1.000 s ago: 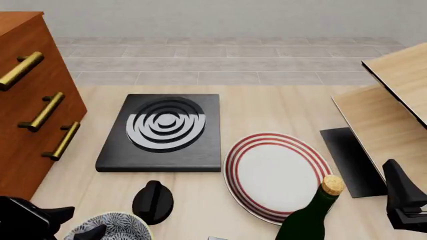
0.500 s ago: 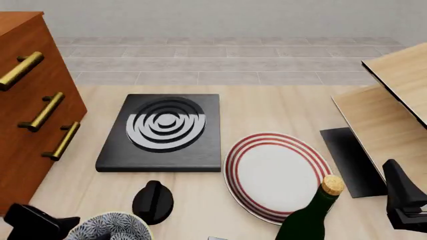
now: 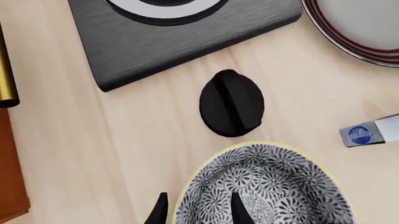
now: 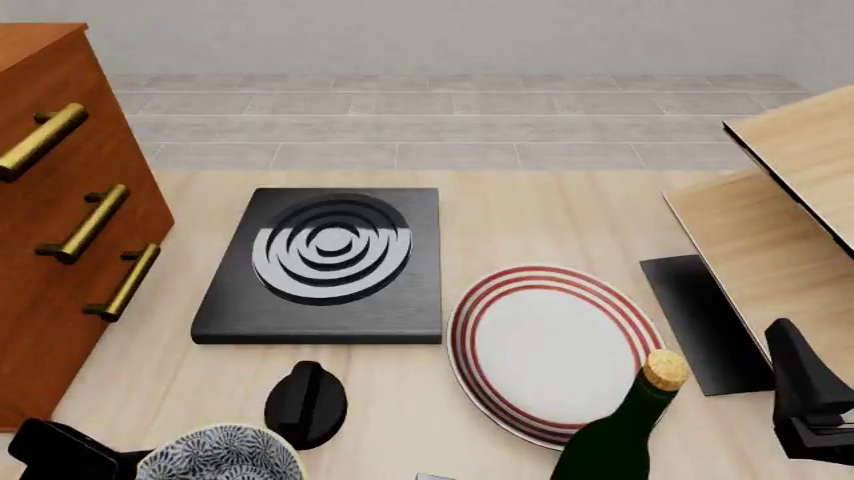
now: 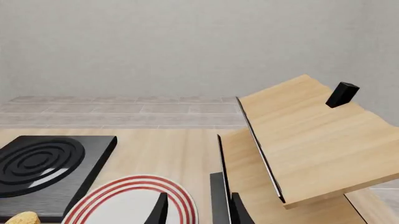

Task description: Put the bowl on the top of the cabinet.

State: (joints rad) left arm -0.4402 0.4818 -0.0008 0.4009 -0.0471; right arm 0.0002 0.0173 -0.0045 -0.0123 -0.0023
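Observation:
The blue-patterned bowl (image 4: 220,455) with a pale yellow rim sits at the table's near left edge and fills the close part of the left wrist view (image 3: 268,186). My left gripper (image 3: 198,212) is open. One finger (image 3: 240,210) is inside the bowl and the other (image 3: 159,212) outside, straddling its rim. In the front view only part of the left gripper (image 4: 74,455) shows, left of the bowl. The reddish-brown cabinet (image 4: 54,200) with brass handles stands at the far left. My right gripper (image 5: 198,212) is open and empty at the right edge (image 4: 805,395).
A black hob slab (image 4: 327,260) lies mid-table, with a black oval object (image 4: 306,403) just beyond the bowl. A red-ringed plate (image 4: 554,350) and a corked green bottle (image 4: 627,425) are to the right. A pale wood shelf unit (image 4: 787,220) stands far right. A small blue-labelled item (image 3: 371,133) lies near the bowl.
My left gripper has dropped lower beside the bowl and sunk towards the bottom of the front view. The bowl and the right arm have not moved.

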